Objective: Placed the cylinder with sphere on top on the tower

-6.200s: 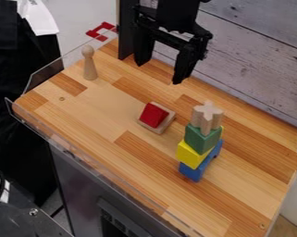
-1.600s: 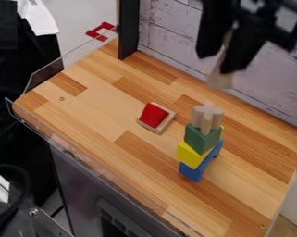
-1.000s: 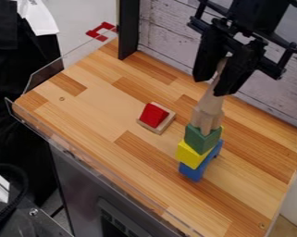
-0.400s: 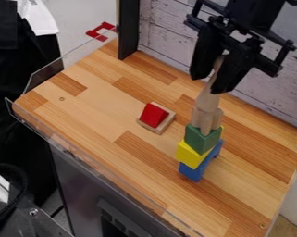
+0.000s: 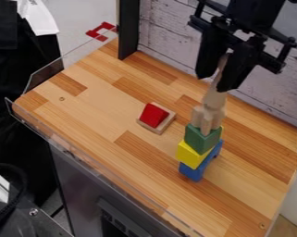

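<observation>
My gripper is over the tower, fingers clasping the round-headed wooden peg near its head. Peg leans slightly, foot down at the tower's fluted wooden top block; can't tell whether it bears weight there. Versus first frame: peg has left its spot well apart from the tower, toward view left, where it stood upright. Versus last frame: gripper and peg have shifted slightly toward view right above the tower. Unchanged: tower's green, yellow and blue blocks below; red block on its small wooden base, left of the tower.
</observation>
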### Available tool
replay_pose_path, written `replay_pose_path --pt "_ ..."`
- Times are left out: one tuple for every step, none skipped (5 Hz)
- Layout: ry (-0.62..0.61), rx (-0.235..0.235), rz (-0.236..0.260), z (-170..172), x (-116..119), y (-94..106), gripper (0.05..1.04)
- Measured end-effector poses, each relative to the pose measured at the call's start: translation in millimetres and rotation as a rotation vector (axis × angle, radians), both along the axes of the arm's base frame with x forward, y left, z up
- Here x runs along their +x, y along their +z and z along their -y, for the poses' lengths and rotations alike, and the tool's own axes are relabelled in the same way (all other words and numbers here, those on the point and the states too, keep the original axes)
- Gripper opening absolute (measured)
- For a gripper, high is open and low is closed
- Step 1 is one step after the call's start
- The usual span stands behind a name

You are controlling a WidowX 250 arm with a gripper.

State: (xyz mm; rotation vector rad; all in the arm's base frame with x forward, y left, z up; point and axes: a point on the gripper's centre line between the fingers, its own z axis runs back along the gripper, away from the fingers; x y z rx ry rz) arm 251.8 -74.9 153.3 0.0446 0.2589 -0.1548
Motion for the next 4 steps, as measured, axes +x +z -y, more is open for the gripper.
replay_pose_path --pt "0.014 -0.009 0.004 -2.0 1.7 0.1 0.341" --pt "0.035 -0.007 0.000 -6.5 2.2 0.3 0.341" --pt "0.038 -0.006 -0.006 -7.9 1.4 -0.2 0.341" --pt "0.033 -0.009 -0.007 -7.7 1.3 -0.5 0.341"
